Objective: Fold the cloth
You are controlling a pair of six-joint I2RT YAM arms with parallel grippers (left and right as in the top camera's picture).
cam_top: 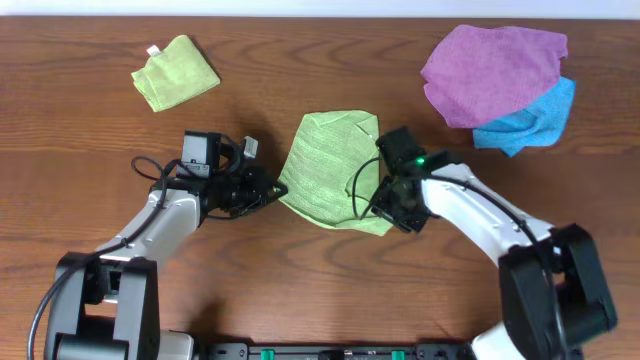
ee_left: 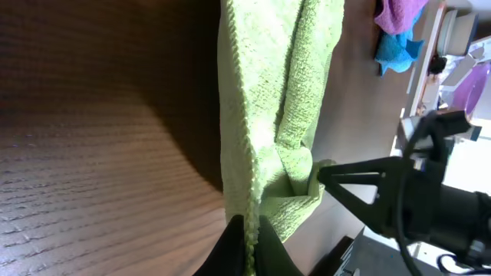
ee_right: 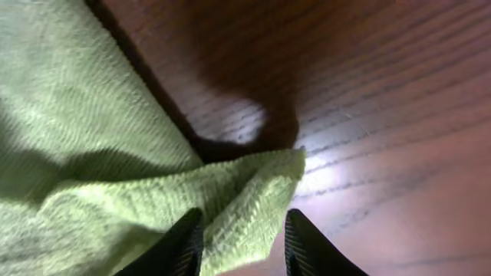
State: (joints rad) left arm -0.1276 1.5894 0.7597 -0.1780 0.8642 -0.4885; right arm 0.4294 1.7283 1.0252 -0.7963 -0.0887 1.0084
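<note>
We saw the brown wooden table (cam_top: pixel 60 150) fill nearly the whole overhead frame, with the two arms reaching in from the bottom edge: the left arm (cam_top: pixel 165 220) from the lower left and the right arm (cam_top: pixel 470 205) from the lower right. Between them, just below the centre of the frame, lay the cloth (cam_top: pixel 325 170), lime green and loosely doubled over, its edges uneven and one flap rumpled along its right side. In the upper right corner a purple cloth (cam_top: pixel 490 70) lay crumpled on top of a blue cloth (cam_top: pixel 530 120), well apart from the cloth. In the upper left sat a small folded lime-green square (cam_top: pixel 175 72), also well apart. The left gripper (ee_left: pixel 247 249) met the cloth at its left edge; in the left wrist view its fingers were pressed tight together with the stitched hem pinched between them. The right gripper (ee_right: pixel 242 245) was at the cloth's lower right; in the right wrist view its jaws stood part-way closed, and a thick bunched corner of the cloth filled the gap between them, not yet clamped. Smallest of all, a white tag (cam_top: pixel 153 50) stuck out from the folded square's upper left corner.
</note>
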